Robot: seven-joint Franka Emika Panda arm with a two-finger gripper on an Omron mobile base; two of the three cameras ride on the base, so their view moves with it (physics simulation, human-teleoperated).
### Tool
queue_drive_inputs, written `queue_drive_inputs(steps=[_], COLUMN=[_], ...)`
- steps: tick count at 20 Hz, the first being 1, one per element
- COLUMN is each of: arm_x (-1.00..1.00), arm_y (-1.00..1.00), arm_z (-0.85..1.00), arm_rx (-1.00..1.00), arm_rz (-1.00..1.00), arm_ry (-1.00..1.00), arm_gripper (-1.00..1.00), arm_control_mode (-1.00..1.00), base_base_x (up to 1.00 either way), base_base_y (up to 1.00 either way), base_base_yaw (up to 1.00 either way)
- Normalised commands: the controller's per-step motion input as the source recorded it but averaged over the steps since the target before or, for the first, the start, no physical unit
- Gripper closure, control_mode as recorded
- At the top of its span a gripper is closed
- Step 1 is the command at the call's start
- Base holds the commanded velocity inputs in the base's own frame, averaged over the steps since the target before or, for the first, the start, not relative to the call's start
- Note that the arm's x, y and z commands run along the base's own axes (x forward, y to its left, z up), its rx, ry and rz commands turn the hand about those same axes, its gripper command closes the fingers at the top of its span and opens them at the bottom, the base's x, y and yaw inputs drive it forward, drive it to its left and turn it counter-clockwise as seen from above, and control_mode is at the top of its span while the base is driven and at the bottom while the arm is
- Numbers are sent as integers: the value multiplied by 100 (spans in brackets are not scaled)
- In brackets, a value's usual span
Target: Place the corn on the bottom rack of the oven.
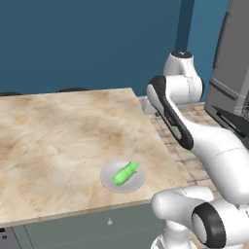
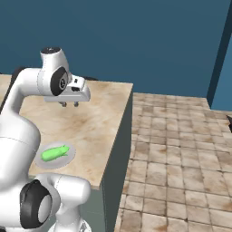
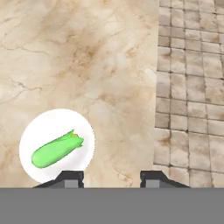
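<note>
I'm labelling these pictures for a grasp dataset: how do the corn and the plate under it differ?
The corn is bright green, while the plate is white.
The corn is long and tapered toward one end; the plate is round and flat.
The corn is shorter than the plate is wide, so it fits within the rim.
The corn lies on the plate; the plate sits on the marble counter.
Both rest near the counter's edge.

green corn (image 1: 125, 173), lying flat on plate (image 1: 108, 181)

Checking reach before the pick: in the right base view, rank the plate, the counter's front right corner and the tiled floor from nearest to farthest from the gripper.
From the gripper:
1. Plate, holding the corn, below it on the counter.
2. Counter's front right corner, lower right.
3. Tiled floor, beyond the counter edge.
</note>
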Motion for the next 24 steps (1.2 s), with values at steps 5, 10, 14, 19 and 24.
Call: queue_drive_inputs(steps=[5,10,14,19,24], arm_x=[-2,2,5,4,-39], arm_y=[65,100,71,2,10], arm_z=[-11,-65,-89,-78,-84], arm_rx=[0,2,11,10,-4], arm_rz=[-16,-39,-23,-10,-13], arm_ry=[-4,-1,13,43,10], arm_gripper=[-100,-100,-100,-100,-100], arm_control_mode=[-100,-100,-100,-100,-100], base_base_x=[0,0,0,0,0], base_base_y=[0,0,0,0,0], base_base_yaw=[0,0,0,0,0])
